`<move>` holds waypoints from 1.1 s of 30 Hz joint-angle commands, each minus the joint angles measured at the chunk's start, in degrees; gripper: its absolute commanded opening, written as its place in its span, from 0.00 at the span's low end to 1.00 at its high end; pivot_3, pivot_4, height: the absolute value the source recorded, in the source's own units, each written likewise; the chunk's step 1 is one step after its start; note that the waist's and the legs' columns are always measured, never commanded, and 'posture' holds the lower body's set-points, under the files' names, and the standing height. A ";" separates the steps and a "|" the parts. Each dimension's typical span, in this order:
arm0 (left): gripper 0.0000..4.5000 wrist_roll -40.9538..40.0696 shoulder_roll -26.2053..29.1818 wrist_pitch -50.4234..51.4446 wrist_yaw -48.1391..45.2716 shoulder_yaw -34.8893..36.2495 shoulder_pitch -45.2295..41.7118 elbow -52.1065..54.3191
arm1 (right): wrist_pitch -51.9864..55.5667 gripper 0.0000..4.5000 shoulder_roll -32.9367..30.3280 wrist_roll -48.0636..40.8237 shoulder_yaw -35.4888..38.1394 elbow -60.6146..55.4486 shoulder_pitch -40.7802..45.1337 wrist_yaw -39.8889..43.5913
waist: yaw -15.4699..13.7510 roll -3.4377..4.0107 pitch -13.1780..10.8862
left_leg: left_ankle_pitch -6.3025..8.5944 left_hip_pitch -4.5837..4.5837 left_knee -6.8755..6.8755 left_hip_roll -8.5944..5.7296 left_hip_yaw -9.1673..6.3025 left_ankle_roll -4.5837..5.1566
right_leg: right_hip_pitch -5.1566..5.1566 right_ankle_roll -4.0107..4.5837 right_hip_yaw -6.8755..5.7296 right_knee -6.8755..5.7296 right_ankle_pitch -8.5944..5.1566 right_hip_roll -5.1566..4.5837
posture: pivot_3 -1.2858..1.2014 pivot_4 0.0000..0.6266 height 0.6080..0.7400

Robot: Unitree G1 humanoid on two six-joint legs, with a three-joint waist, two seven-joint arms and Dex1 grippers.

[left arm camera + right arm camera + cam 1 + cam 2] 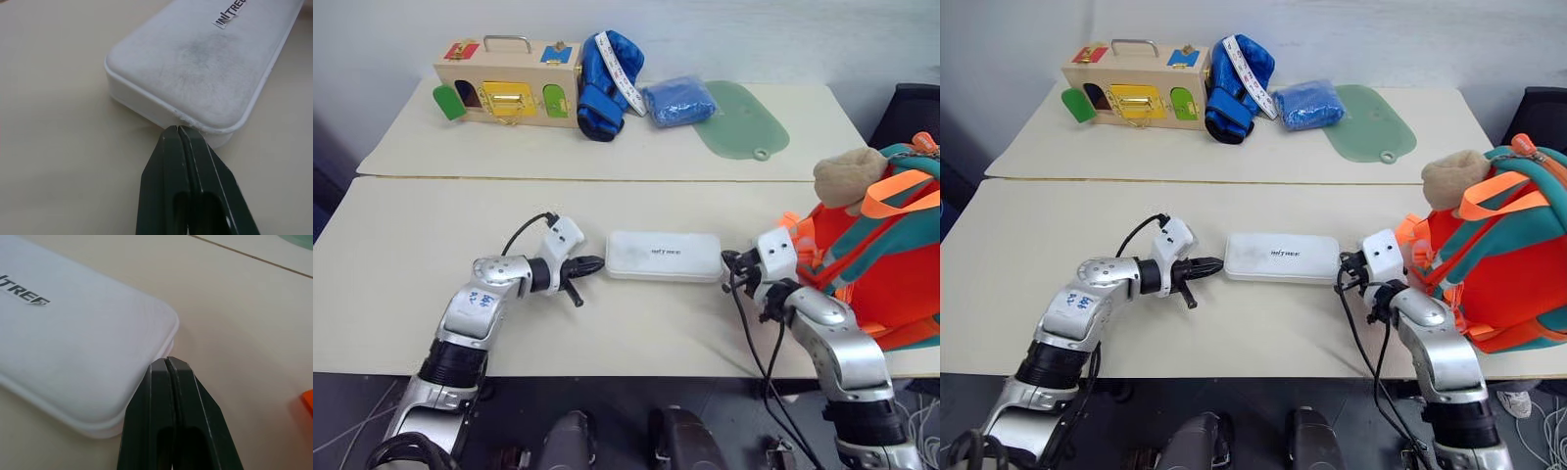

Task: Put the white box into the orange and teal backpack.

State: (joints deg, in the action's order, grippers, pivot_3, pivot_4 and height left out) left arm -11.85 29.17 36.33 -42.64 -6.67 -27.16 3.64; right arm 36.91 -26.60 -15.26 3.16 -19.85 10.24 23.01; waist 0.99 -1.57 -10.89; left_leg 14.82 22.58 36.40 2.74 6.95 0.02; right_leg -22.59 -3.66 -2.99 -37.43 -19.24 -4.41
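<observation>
The white box (664, 256) lies flat on the near table, grey lettering on its lid. My left gripper (597, 262) is shut, its tip at the box's left end; the left wrist view has the closed fingertips (178, 134) against the box's (205, 63) near corner. My right gripper (728, 262) is shut too, its tip at the box's right end, pressed to that edge (146, 382) in the right wrist view. The orange and teal backpack (876, 264) stands upright at the table's right, a beige plush toy (847, 176) on top, just behind my right arm.
On the far table stand a wooden box with coloured doors (509, 93), a blue bundle with a tape (607, 83), a blue cloth packet (678, 101) and a green mat (744, 122). A seam (587, 179) divides the two tables. A black chair (911, 113) sits far right.
</observation>
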 commanded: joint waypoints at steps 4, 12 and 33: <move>0.00 -2.27 2.49 0.06 -2.82 1.54 1.23 3.98 | 1.37 0.00 -0.42 -1.74 0.44 -4.57 -1.67 1.49 | 0.44 0.00 0.00 | 0.03 -0.02 -0.05 0.00 -0.01 0.08 | 0.00 0.01 0.00 0.00 -0.01 0.00 | 0.52 0.24 1.00; 0.14 -9.34 5.92 11.11 -3.43 10.84 -1.64 -4.62 | -3.01 0.00 -2.05 0.87 1.11 -1.16 -2.35 1.74 | 0.60 0.00 0.00 | 0.10 -0.08 -0.13 0.00 0.00 0.19 | 0.00 0.04 -0.01 0.01 -0.02 0.01 | 0.52 0.24 1.00; 1.00 -18.41 -8.45 38.68 -2.33 8.79 -23.24 -36.06 | -11.63 0.00 0.25 7.60 -3.32 10.03 2.63 0.93 | 0.50 -0.04 -0.02 | -0.16 -0.10 -0.10 -0.06 -0.01 -0.24 | 0.00 0.03 -0.03 -0.05 -0.03 0.03 | 0.52 0.24 1.00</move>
State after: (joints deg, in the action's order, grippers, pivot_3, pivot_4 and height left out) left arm -31.89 22.02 76.12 -45.68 4.03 -49.91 -29.30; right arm 26.52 -26.72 -7.84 -0.40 -8.84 12.31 24.08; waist 1.49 -1.61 -10.91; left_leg 14.65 22.44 36.30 2.68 6.95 -0.23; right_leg -22.58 -3.64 -3.02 -37.48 -19.27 -4.38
